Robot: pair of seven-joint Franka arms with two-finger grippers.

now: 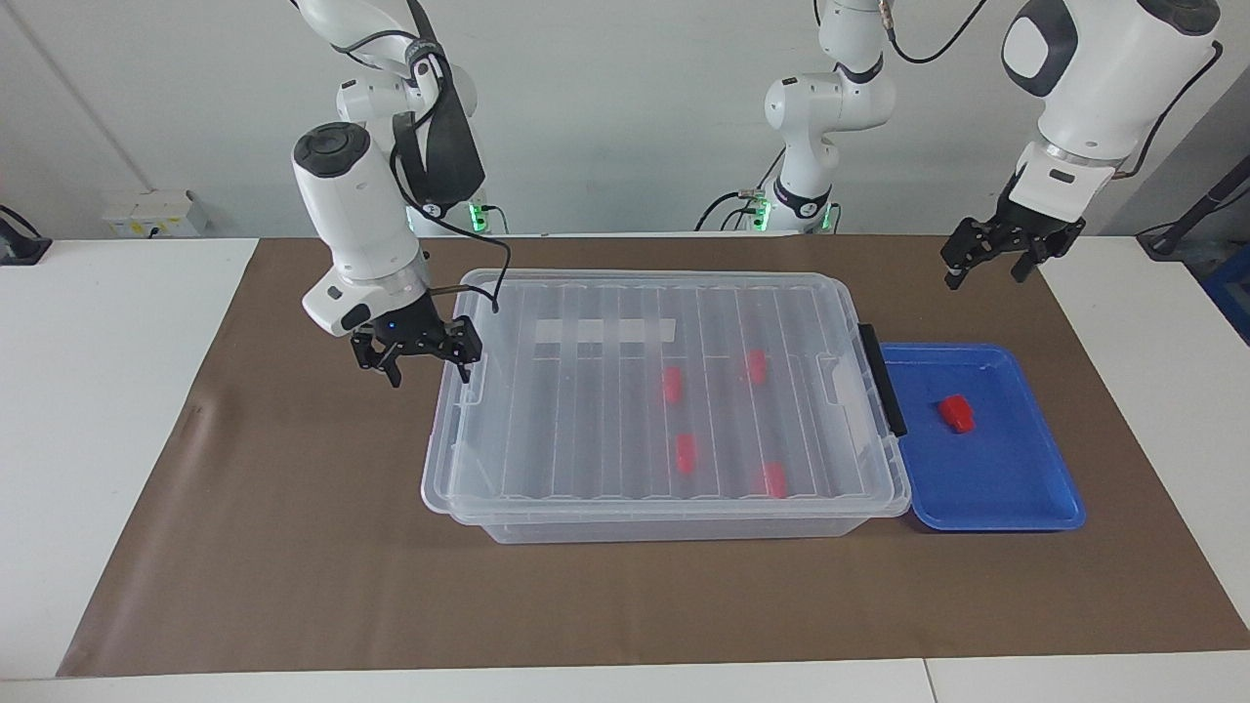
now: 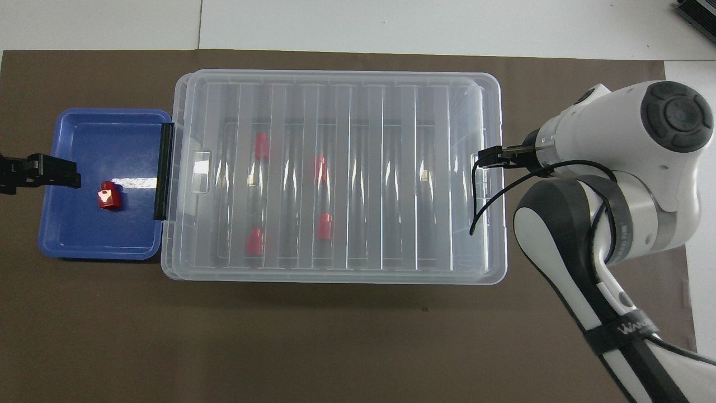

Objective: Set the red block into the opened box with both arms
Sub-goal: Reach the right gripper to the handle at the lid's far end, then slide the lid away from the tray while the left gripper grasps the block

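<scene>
Right now the red block (image 1: pixel 957 413) lies in the shallow blue tray (image 1: pixel 1016 498), which sits against the black latch (image 1: pixel 882 379) of the box (image 1: pixel 547 522) at the left arm's end of the table. That box, a big clear bin, rests on the brown mat (image 1: pixel 293 547) with its ribbed lid (image 1: pixel 586 430) on top, and four more red blocks (image 1: pixel 687 453) show through it from inside. Up in the air, the right gripper (image 1: pixel 424 368) hangs at the box's end toward the right arm's side, over the lid's edge and the mat beside it, its fingers spread apart and holding nothing. Over at the left arm's end, the left gripper (image 1: pixel 985 271) hovers above the tray near the middle of its outer edge, fingers also parted and empty, well clear of the red block
</scene>
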